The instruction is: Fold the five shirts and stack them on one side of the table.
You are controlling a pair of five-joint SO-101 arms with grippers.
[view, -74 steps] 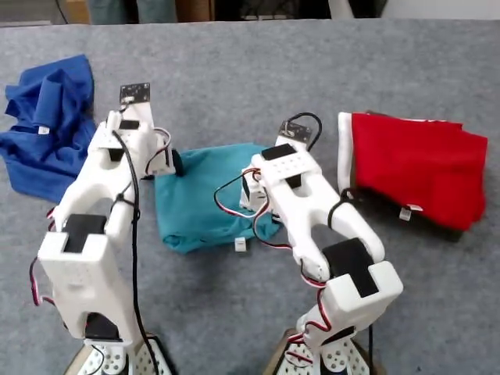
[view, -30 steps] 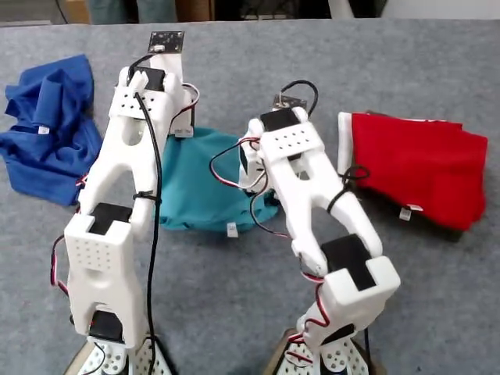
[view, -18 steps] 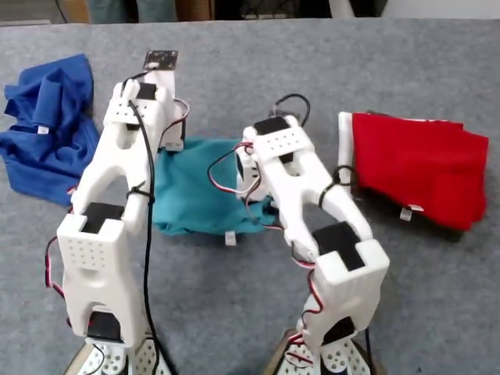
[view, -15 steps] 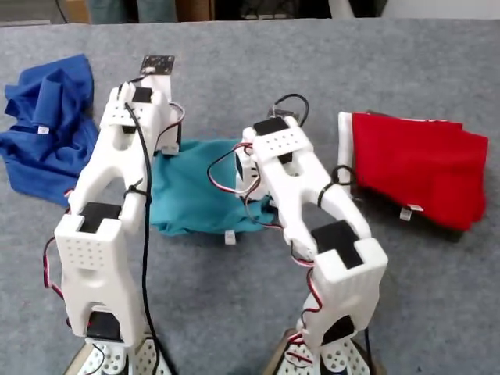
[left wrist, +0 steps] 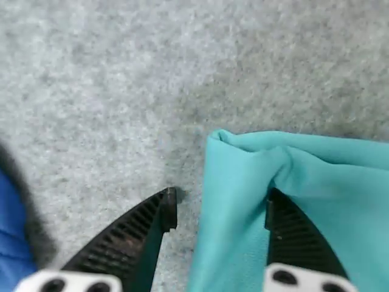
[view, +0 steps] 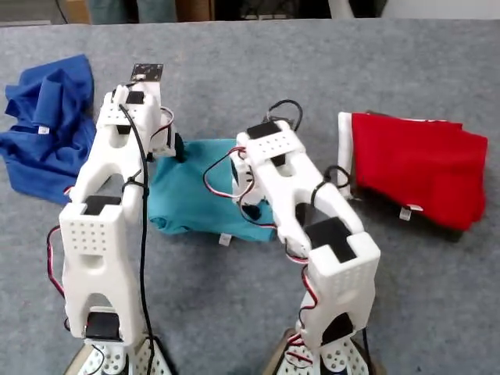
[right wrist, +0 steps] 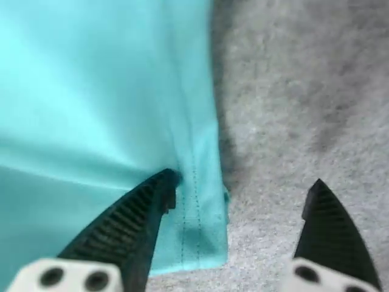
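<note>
Now both arms have pulled back; our left gripper (left wrist: 220, 198) and right gripper (right wrist: 243, 182) stand open astride edges of the central teal cloth shirt (view: 191, 195), holding nothing. We count one crumpled blue shirt (view: 43, 125) at the left edge of the grey table (view: 250, 70), one folded red shirt (view: 418, 176) at the right.

Teal shirt (view: 191, 195): smooth matt cloth. Table (view: 234, 70): rough gry felt-like cover. Left tool (left wrist: 222, 198): blk ribbed plastic.

Nothing legible: the white tag (view: 224, 239) on the teal shirt (view: 186, 197) is unreadable.
</note>
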